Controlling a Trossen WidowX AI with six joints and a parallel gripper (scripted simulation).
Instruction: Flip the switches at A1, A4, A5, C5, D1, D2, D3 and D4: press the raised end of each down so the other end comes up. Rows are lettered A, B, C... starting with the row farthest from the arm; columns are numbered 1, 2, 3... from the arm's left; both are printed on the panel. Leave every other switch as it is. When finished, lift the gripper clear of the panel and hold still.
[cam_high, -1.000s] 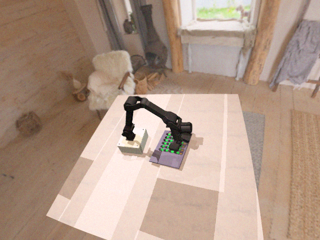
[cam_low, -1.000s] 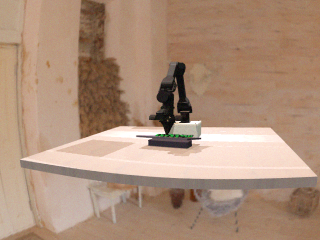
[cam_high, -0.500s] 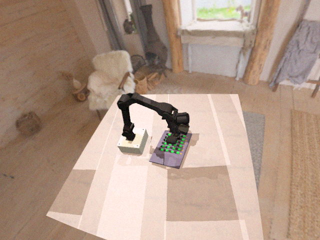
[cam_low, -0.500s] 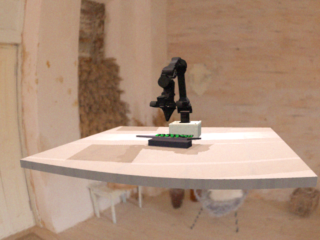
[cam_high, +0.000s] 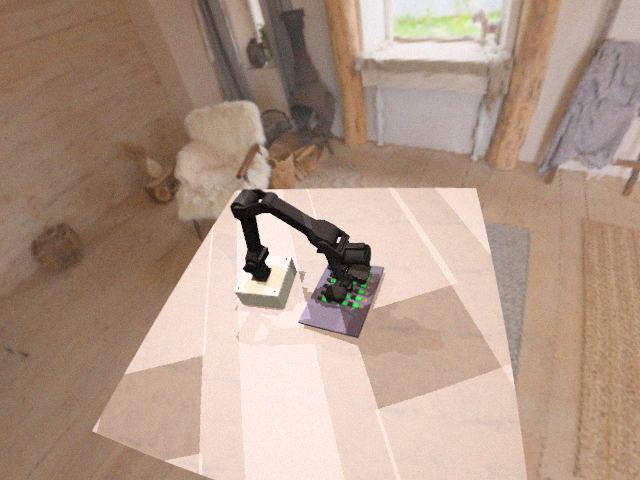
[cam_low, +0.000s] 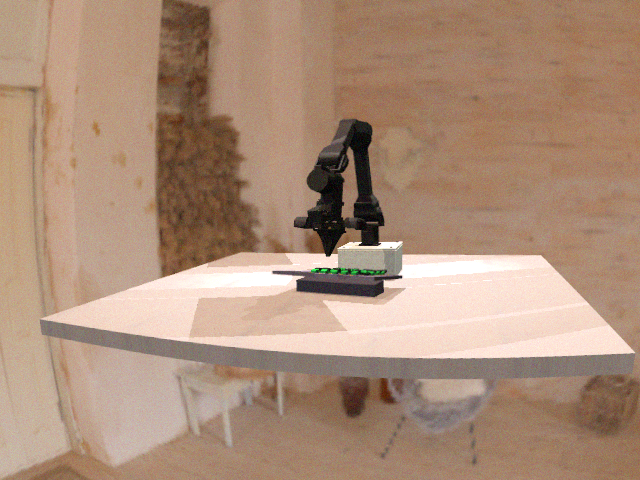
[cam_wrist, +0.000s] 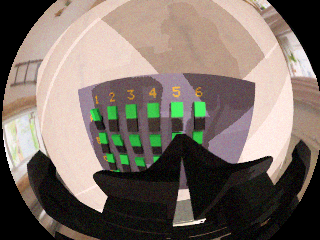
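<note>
The lavender switch panel (cam_high: 336, 316) (cam_low: 284, 272) (cam_wrist: 234, 115) has green-and-black rocker switches. My gripper (cam_low: 328, 254) (cam_wrist: 180, 138) is shut and empty, pointing down a little above the panel. In the wrist view its tips overlap the B5 area, just nearer than A5 (cam_wrist: 177, 109). A1 (cam_wrist: 96, 116) and A4 (cam_wrist: 153, 110) show green at their far ends and black at their near ends, as does A5. The fingers hide C5 and nearly all of row D, so D1 to D4 cannot be read. Which ends are raised is hard to tell.
Switches A6 (cam_wrist: 200, 109), A3 (cam_wrist: 131, 111) and A2 (cam_wrist: 112, 112) stand beside the named ones. The panel rests on a dark block (cam_low: 338, 287). The arm's pale base box (cam_high: 261, 298) (cam_low: 369, 258) stands behind the panel in the exterior view.
</note>
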